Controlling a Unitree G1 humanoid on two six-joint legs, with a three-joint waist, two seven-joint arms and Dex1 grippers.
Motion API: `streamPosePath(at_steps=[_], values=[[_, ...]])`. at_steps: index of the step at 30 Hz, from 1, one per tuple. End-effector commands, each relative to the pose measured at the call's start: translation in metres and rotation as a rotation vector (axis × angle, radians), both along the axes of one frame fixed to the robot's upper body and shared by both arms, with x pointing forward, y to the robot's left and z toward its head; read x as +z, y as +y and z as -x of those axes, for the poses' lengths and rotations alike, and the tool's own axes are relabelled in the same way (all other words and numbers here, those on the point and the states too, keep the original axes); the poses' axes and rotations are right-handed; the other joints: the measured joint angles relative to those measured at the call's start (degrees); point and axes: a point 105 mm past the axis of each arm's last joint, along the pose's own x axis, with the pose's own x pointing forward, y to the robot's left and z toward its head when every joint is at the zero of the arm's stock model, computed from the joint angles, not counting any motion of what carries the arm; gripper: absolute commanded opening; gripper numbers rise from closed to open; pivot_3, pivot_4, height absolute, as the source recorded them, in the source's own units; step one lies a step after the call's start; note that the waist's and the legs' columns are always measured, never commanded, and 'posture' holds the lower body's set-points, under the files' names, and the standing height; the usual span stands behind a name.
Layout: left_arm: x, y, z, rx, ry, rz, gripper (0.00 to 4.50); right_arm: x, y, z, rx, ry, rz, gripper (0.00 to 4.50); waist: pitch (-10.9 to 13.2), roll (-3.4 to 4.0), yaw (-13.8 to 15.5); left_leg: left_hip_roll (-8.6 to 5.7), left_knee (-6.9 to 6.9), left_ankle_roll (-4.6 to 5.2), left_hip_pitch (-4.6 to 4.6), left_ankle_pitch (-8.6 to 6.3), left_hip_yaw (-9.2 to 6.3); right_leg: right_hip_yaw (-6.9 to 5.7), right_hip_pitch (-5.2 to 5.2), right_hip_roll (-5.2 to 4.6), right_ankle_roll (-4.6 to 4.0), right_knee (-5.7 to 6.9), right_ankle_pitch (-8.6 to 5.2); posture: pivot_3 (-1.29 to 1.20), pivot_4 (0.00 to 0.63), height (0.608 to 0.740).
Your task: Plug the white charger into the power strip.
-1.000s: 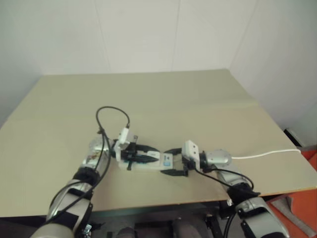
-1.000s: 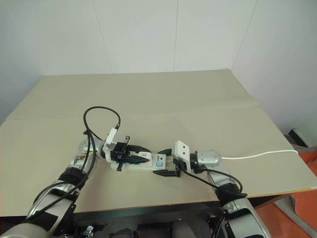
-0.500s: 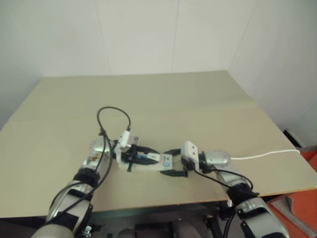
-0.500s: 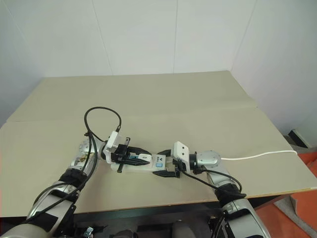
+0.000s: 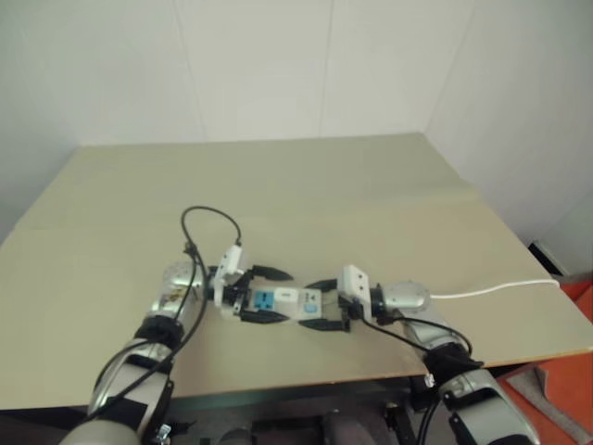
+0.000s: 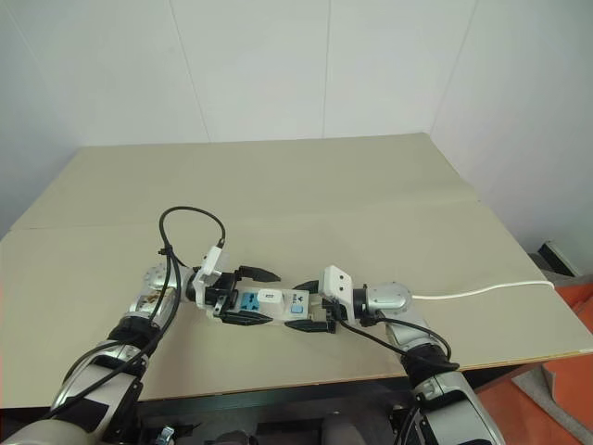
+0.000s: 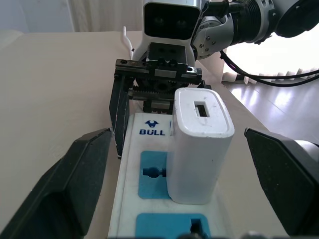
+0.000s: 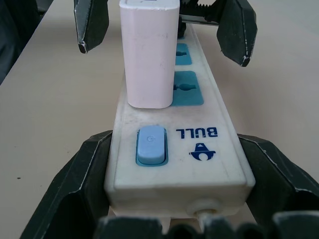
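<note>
Both grippers matter: our left gripper [image 7: 169, 209] is spread around the charger [image 7: 199, 144], seated upright in the strip [image 8: 179, 149] near the table's [image 6: 306, 176] front edge. Right gripper [image 8: 177, 199] clamps the strip's switch end. Risk: retreating fingers snag the charger, unseating it.

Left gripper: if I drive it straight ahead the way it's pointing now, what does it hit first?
Most likely the white charger standing in the power strip, directly between the left gripper's open fingers; the right gripper lies beyond.
</note>
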Motion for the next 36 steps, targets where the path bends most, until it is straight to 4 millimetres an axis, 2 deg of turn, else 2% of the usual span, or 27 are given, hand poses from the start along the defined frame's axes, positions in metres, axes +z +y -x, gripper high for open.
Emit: streamPosePath(at_steps=[1, 4, 8, 11, 15, 17, 19, 22, 25, 28, 32, 36], values=[[-0.009, 0.003, 0.003, 0.000, 0.036, -0.023, 4.46, -0.010, 0.000, 0.004, 0.019, 0.000, 0.055, 3.42, 0.00, 0.00, 0.00, 0.00, 0.00, 0.00, 0.00, 0.00, 0.00, 0.00, 0.00, 0.00, 0.00, 0.00, 0.00, 0.00, 0.150, 0.740], [0.003, 0.007, 0.001, 0.008, 0.025, -0.007, 4.46, -0.009, 0.000, 0.005, 0.030, 0.026, 0.055, 3.42, 0.00, 0.00, -0.01, 0.00, 0.00, 0.00, -0.01, 0.00, 0.00, 0.00, -0.02, 0.00, 0.00, 0.00, 0.00, 0.00, 0.150, 0.740], [0.036, 0.018, -0.002, 0.031, -0.023, 0.097, 4.46, -0.002, -0.001, -0.001, 0.011, 0.074, 0.026, 3.42, 0.05, -0.02, -0.11, 0.02, 0.00, 0.00, -0.30, 0.00, 0.01, 0.02, -0.36, 0.01, 0.00, 0.04, 0.00, 0.00, 0.150, 0.740], [0.051, 0.032, -0.004, 0.063, -0.039, 0.126, 4.50, 0.002, -0.002, -0.004, 0.002, 0.064, 0.017, 4.39, 0.07, -0.03, 0.07, 0.02, 0.02, 0.00, -0.63, 0.00, -0.04, -0.04, -0.62, 0.00, 0.01, 0.03, 0.01, 0.00, 0.150, 0.740], [0.062, 0.050, -0.001, 0.107, -0.075, 0.130, 4.50, 0.008, -0.007, -0.005, 0.003, 0.062, 0.008, 4.45, 0.10, -0.02, 0.16, 0.01, 0.08, 0.00, -1.31, 0.01, -0.03, -0.02, -1.37, -0.01, 0.00, 0.13, 0.07, 0.00, 0.150, 0.740], [0.066, 0.062, 0.001, 0.141, -0.090, 0.126, 4.50, 0.012, -0.012, -0.004, 0.005, 0.053, 0.011, 4.45, 0.11, -0.01, 0.21, 0.01, 0.08, 0.01, -1.36, 0.01, -0.04, -0.04, -1.40, -0.01, -0.01, 0.12, 0.07, 0.00, 0.150, 0.740], [0.074, 0.081, 0.004, 0.205, -0.121, 0.131, 4.50, 0.025, -0.025, -0.003, -0.019, -0.042, 0.024, 4.45, 0.17, 0.02, 0.44, -0.02, 0.09, 0.00, -1.40, 0.01, -0.04, -0.05, -1.42, -0.04, -0.01, 0.11, 0.07, 0.00, 0.150, 0.740], [0.078, 0.092, 0.008, 0.245, -0.133, 0.133, 4.50, 0.038, -0.037, 0.000, -0.043, -0.110, 0.037, 4.45, 0.49, 0.03, 0.92, 0.01, 0.09, 0.00, -1.61, 0.01, -0.05, -0.08, -1.61, -0.04, -0.01, 0.10, 0.06, 0.00, 0.150, 0.740], [0.077, 0.104, 0.018, 0.281, -0.136, 0.102, 4.50, 0.063, -0.065, 0.016, 0.000, -0.137, 0.069, 4.45, 0.84, 0.16, 1.52, 0.00, 0.10, 0.00, -1.64, 0.01, -0.04, -0.08, -1.62, -0.06, -0.01, 0.09, 0.06, 0.00, 0.150, 0.740], [0.070, 0.111, 0.027, 0.312, -0.139, 0.060, 4.50, 0.086, -0.096, 0.018, -0.042, -0.162, 0.115, 4.45, 1.02, 0.19, 1.75, 0.00, 0.10, 0.00, -1.67, 0.01, -0.02, -0.10, -1.62, -0.08, -0.01, 0.06, 0.06, 0.00, 0.150, 0.740], [0.065, 0.118, 0.038, 0.348, -0.134, 0.037, 4.50, 0.095, -0.119, 0.028, -0.054, -0.180, 0.188, 4.45, 1.05, 0.15, 1.84, 0.02, 0.10, 0.00, -1.65, 0.01, -0.02, -0.15, -1.61, -0.09, -0.02, 0.04, 0.04, 0.00, 0.150, 0.740], [0.065, 0.122, 0.046, 0.379, -0.129, 0.033, 4.50, 0.096, -0.130, 0.036, -0.077, -0.188, 0.207, 4.45, 1.07, 0.14, 1.83, 0.00, 0.10, 0.00, -1.65, 0.01, 0.02, -0.11, -1.61, -0.12, -0.01, 0.04, 0.04, 0.00, 0.150, 0.740]])
